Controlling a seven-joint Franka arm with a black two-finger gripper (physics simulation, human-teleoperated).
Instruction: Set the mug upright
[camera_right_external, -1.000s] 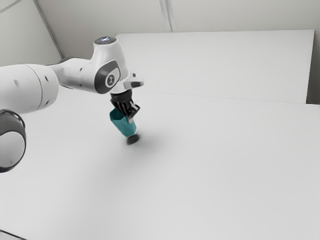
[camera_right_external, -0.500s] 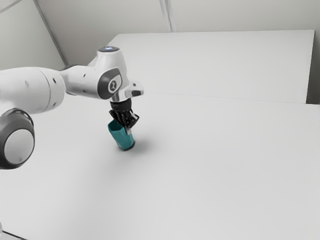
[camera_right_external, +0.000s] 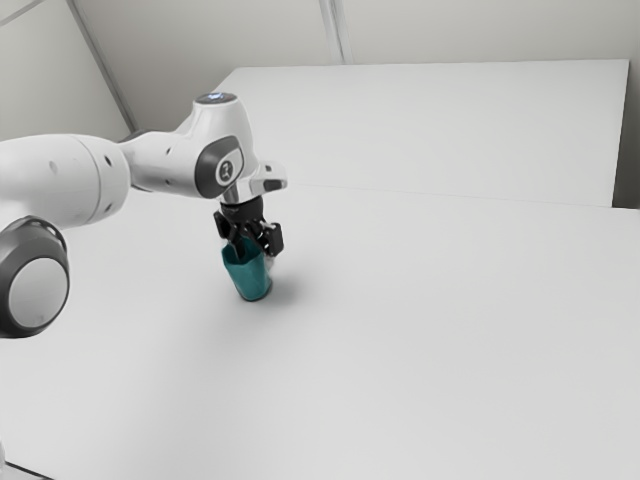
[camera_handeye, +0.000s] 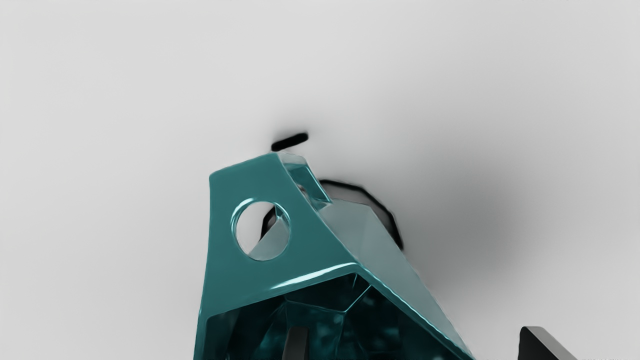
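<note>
White and matt, the table (camera_right_external: 450, 350) spreads under everything, and the Franka arm (camera_right_external: 70, 180) reaches over it from the exterior view's left. Below its hand is the mug (camera_right_external: 252, 280), glossy teal and faceted, mouth up, its base (camera_right_external: 254, 297) down by the tabletop; it looks upright or close to it, though I cannot tell whether it sits perfectly flat. The black gripper (camera_right_external: 255, 258) is down at the rim (camera_handeye: 315, 276) with its jaws spread, pinching nothing: one finger (camera_handeye: 296, 345) dips inside the mouth, the other finger (camera_handeye: 542, 345) hangs outside, well apart from the wall. That would suit either a hold about to be taken or one just let go

As for handling, I judge it light, stiff and hard-walled, perhaps brittle, and slick where it shines. The flared wall might make pads slide upward, so any hold is best square across one flat facet, a little below the rim, squeezed gently. The handle (camera_handeye: 250, 190), a broad slab pierced by a round hole (camera_handeye: 262, 231), could twist the mug if pushed
</note>
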